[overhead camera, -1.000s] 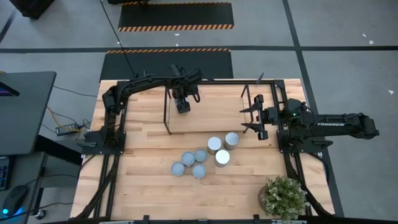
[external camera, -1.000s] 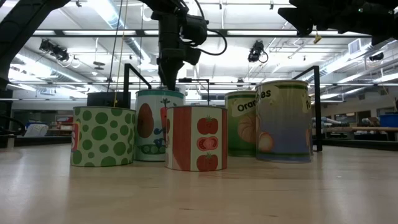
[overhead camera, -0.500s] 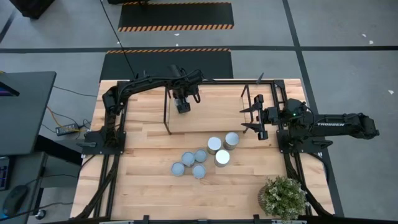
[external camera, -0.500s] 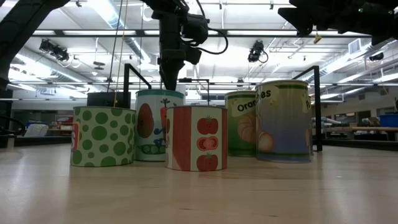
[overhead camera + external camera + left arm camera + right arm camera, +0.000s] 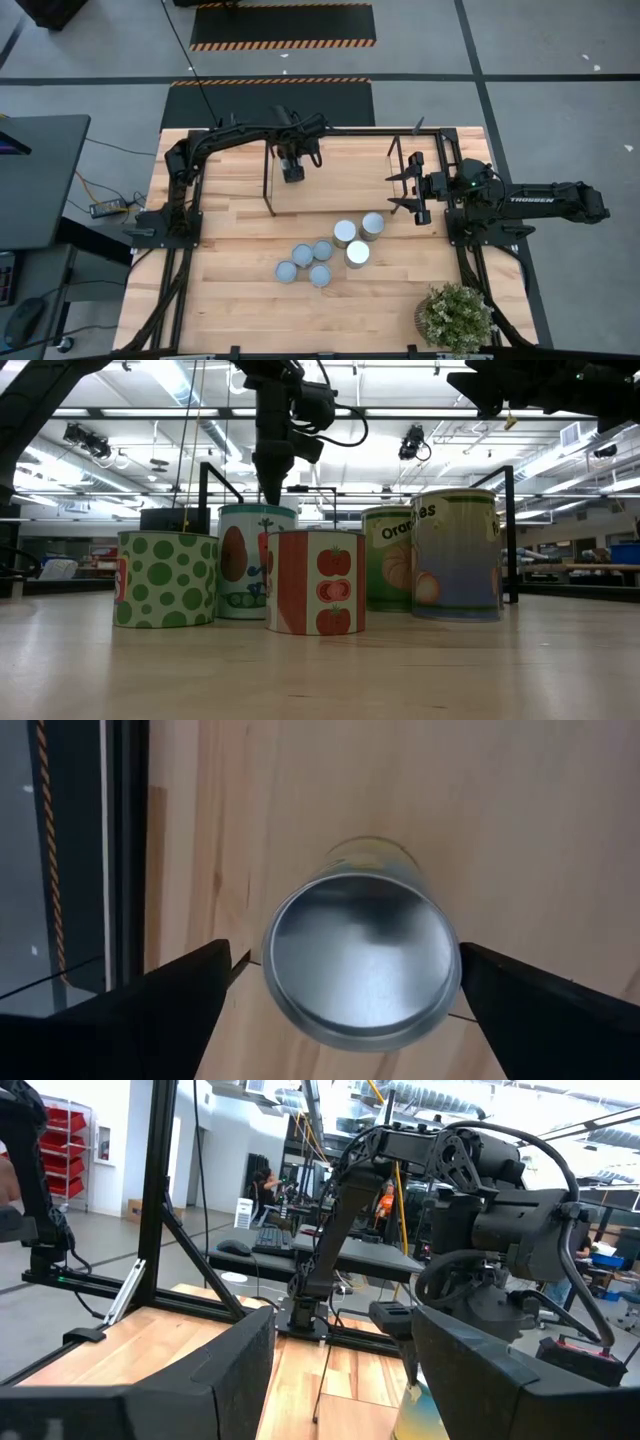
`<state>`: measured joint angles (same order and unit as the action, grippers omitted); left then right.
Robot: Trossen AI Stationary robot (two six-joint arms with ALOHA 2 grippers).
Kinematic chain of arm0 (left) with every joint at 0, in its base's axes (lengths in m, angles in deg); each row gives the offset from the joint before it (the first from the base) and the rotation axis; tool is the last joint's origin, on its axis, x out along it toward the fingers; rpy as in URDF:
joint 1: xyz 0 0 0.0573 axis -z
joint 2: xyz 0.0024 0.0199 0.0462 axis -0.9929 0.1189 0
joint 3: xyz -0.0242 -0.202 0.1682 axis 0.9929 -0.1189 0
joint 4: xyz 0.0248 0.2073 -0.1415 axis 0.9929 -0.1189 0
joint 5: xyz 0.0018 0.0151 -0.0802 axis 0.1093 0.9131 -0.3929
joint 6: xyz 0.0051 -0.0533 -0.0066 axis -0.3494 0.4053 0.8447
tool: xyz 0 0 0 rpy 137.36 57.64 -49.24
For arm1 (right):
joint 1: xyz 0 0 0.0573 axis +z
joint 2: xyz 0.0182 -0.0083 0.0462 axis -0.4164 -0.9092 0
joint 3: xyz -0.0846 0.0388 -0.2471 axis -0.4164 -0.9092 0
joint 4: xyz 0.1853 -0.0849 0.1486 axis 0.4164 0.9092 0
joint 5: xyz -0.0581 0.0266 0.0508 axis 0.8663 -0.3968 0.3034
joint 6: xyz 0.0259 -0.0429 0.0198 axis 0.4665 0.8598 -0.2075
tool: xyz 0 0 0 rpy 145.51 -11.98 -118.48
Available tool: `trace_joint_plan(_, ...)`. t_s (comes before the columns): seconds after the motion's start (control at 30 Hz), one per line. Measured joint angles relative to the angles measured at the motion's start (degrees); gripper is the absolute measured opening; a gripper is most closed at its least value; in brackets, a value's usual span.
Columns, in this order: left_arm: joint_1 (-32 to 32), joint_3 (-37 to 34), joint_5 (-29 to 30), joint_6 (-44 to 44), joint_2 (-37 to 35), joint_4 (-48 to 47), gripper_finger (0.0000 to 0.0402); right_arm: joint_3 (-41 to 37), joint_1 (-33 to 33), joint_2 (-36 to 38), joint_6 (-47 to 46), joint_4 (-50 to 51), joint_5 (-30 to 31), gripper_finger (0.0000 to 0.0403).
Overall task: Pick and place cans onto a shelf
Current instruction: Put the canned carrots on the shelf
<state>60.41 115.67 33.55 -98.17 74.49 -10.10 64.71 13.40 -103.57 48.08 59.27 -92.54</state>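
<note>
Several cans stand upright in a cluster on the table (image 5: pixel 345 232), with printed labels in the low view (image 5: pixel 315 582). One more silver-topped can (image 5: pixel 355 960) stands upright on light wood inside the shelf (image 5: pixel 268 185), a frame of thin dark posts (image 5: pixel 205 485). My left gripper (image 5: pixel 292 168) hangs over that can, pointing down and open (image 5: pixel 345 955), one finger on each side of it. In the high view the gripper hides this can. My right gripper (image 5: pixel 410 190) waits open at the table's right side (image 5: pixel 330 1400).
A potted plant (image 5: pixel 455 315) stands at the near right corner. Black rails (image 5: pixel 180 200) run along the table's left and right edges. Bare wood (image 5: pixel 230 290) lies near the front left.
</note>
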Motion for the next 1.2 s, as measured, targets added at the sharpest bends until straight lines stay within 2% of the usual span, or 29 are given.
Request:
trace_joint_plan(0.23,1.3,0.0,5.3,-0.7,0.0,0.1,0.0394,0.0,0.0,0.0,0.0,0.0,0.0,0.0245)
trace_joint_plan(0.57,2.2,0.0,6.6,-1.4,0.0,0.1,0.0394,0.0,0.0,0.0,-0.4,0.0,0.0,0.0245)
trace_joint_plan(0.83,2.1,0.0,12.4,-1.4,0.0,0.1,0.0394,0.0,0.0,0.0,-0.4,0.0,0.0,0.0245)
trace_joint_plan(1.2,2.4,0.0,12.8,-1.4,0.0,0.1,0.0394,0.0,0.0,0.0,-0.4,0.0,0.0,0.0245)
